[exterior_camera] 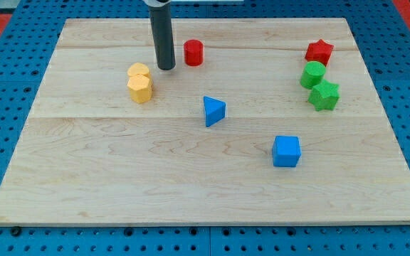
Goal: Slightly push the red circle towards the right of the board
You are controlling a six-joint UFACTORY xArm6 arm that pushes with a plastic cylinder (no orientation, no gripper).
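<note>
The red circle (193,52) is a short red cylinder standing near the view's top, left of centre, on the wooden board (119,178). My tip (166,67) is at the end of the dark rod, just to the left of the red circle and slightly lower, with a small gap between them. The tip is apart from the two yellow blocks on its lower left.
A yellow heart-like block (138,70) and a yellow hexagon (140,88) touch at the left. A blue triangle (213,111) lies mid-board and a blue cube (286,151) lower right. At the right are a red star (319,51), a green cylinder (312,74) and a green star (324,95).
</note>
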